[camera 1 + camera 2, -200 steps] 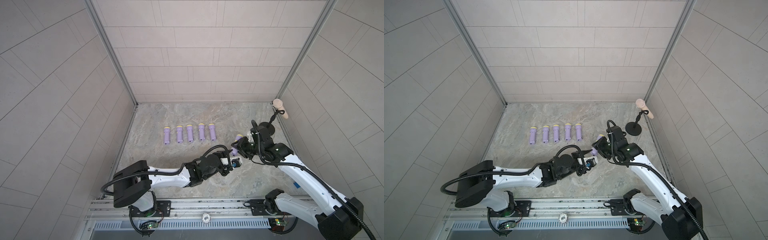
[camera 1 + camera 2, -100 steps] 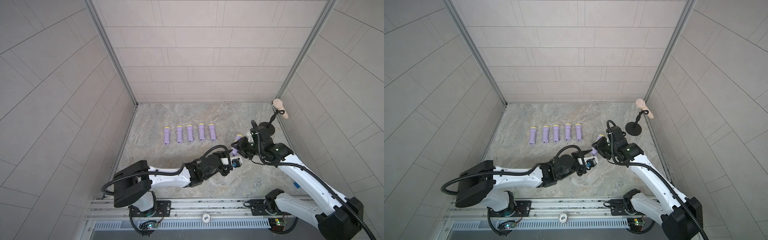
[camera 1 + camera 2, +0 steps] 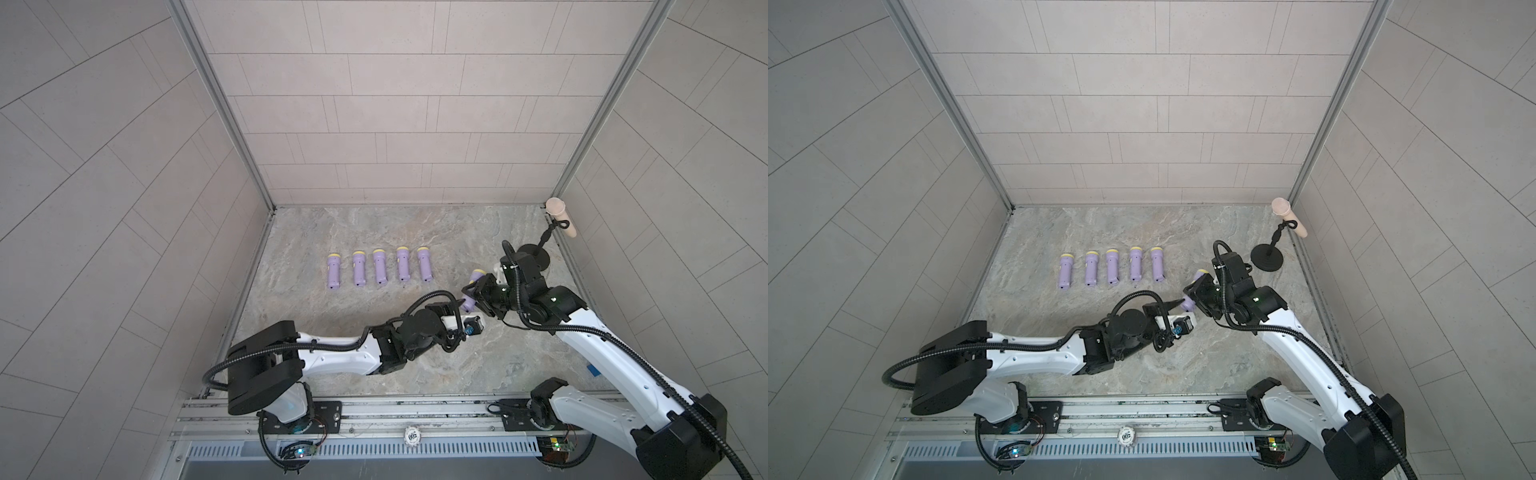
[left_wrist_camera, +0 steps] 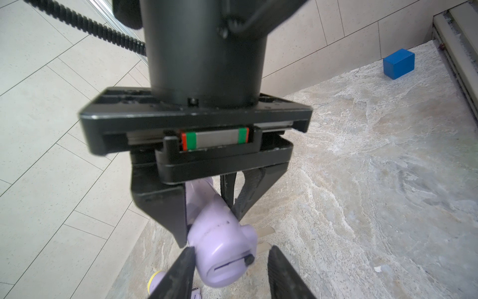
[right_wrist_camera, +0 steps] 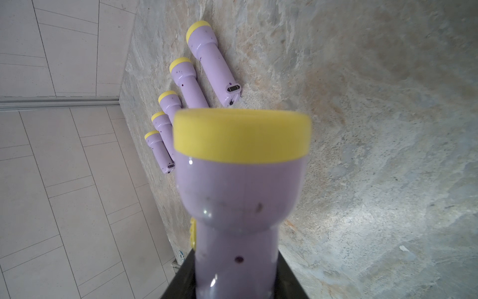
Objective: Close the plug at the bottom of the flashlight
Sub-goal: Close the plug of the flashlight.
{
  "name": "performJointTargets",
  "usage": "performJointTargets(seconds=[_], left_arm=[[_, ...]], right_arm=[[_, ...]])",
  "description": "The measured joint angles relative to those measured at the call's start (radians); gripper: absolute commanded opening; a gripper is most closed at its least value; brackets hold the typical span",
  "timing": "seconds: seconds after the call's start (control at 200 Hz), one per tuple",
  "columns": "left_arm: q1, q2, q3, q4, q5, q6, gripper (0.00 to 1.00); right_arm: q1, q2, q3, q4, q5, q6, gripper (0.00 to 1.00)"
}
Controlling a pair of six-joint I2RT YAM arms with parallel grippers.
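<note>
Above the right half of the bench [image 3: 324,307], clear of the marble, the flashlight [image 3: 468,302] hung tilted, yellow head raised toward the back wall and bottom end angled down toward the left arm. Right end effector [image 3: 474,291] was clamped across the barrel, one finger on each side. In the right wrist view the barrel ran out from between those fingers, with the head flaring beyond them. Left end effector [image 4: 231,259] met the flashlight from the opposite end with its jaws apart, straddling the bottom end without gripping it. In the left wrist view one of its fingers [image 4: 181,269] sat against or just beside the base, and its mate stood off with a visible gap. A dark slot showed in the base face. A lilac tab, the plug [image 4: 248,236], jutted sideways from the rim; whether it was seated could not be told. Five other flashlights [image 3: 380,272] lay in a row on the bench, well apart to the left, heads toward the back wall. A blue block [image 4: 398,63] sat by the right wall.
</note>
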Motion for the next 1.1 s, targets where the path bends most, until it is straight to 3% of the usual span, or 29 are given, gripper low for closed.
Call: performJointTargets(seconds=[1.101], left_arm=[[-0.006, 0.015, 0.001, 0.031, -0.046, 0.03, 0.45]], right_arm=[[0.004, -0.013, 0.0, -0.003, -0.003, 0.018, 0.0]])
